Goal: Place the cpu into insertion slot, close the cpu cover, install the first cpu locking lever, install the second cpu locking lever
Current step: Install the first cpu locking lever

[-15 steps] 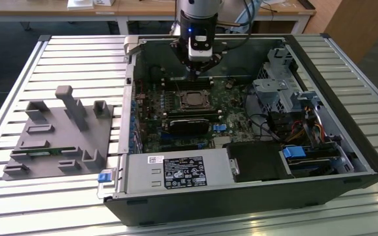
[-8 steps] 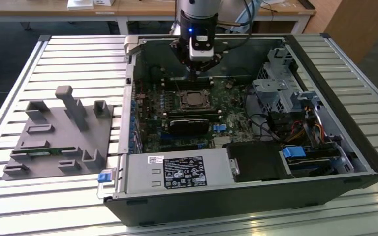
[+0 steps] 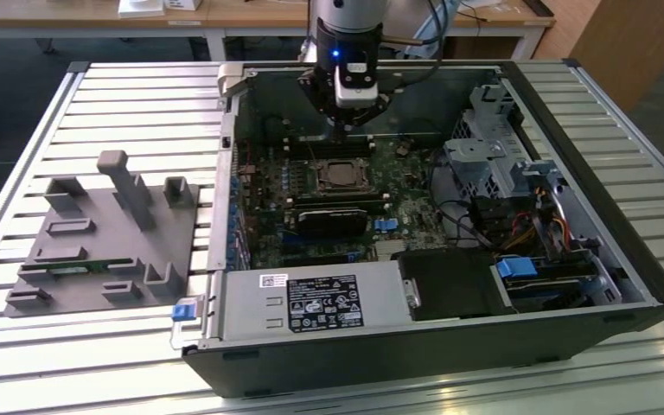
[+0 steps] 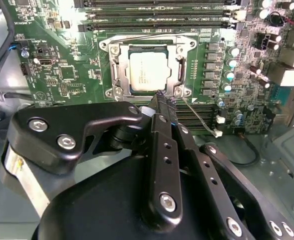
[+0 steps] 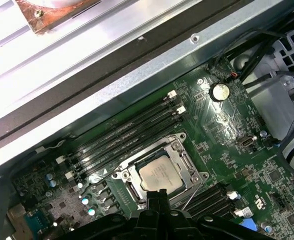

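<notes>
The cpu [image 4: 146, 70], a flat square silver-grey chip, lies in the silver-rimmed square insertion slot [image 4: 120, 70]. In the exterior view, clenched black jaws hang at its twelve o'clock. A skewed descent could scrape the green circuit board [image 4: 67, 75].

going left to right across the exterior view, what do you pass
grey moulded fixture → cpu → silver drive cage
</notes>
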